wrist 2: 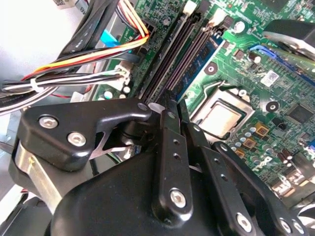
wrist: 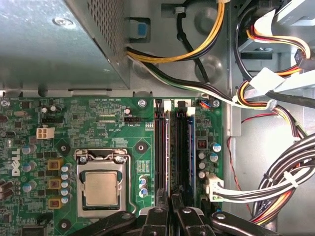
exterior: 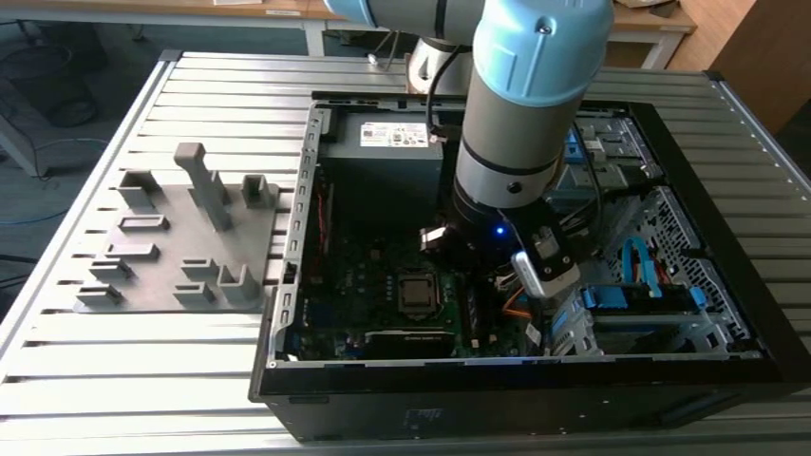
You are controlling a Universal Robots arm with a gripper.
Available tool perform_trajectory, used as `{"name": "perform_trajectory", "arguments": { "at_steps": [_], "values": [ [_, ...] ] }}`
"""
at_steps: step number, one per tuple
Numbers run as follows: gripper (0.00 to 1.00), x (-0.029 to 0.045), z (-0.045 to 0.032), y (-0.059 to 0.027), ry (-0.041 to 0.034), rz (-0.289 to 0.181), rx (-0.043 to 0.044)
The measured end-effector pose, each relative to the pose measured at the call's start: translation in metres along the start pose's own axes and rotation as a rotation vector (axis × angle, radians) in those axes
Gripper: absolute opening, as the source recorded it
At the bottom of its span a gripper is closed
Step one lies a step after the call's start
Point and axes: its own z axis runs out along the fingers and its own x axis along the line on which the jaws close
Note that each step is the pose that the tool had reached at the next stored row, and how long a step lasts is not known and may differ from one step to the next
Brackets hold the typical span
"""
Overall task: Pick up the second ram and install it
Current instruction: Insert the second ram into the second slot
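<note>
My gripper (wrist: pixel 173 214) is down inside the open computer case (exterior: pixel 709 370), right over the memory slots (wrist: pixel 160 147) on the green motherboard (wrist: pixel 98 118). In both wrist views its black fingers (wrist 2: pixel 170 147) stand close together, shut on a thin dark edge that I take for the second ram (wrist: pixel 173 197). That edge runs in line with the slots, seen edge-on, and most of it is hidden by the fingers. Whether it sits in a slot I cannot tell. In the exterior view the gripper shows below the arm's wrist (exterior: pixel 500 228).
The silver processor (wrist: pixel 101 189) lies beside the slots. Bundles of cables (wrist: pixel 275 98) run on the slots' other side. A grey power supply (exterior: pixel 380 142) fills the case's far end. The grey holder block (exterior: pixel 178 237) stands on the slatted table at the exterior view's left.
</note>
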Motion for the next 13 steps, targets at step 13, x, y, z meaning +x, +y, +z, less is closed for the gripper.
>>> {"name": "perform_trajectory", "arguments": {
  "at_steps": [13],
  "values": [
    [0.14, 0.0017, 0.0020, -0.0002, -0.0001, 0.000, 0.0056]
  ]
}}
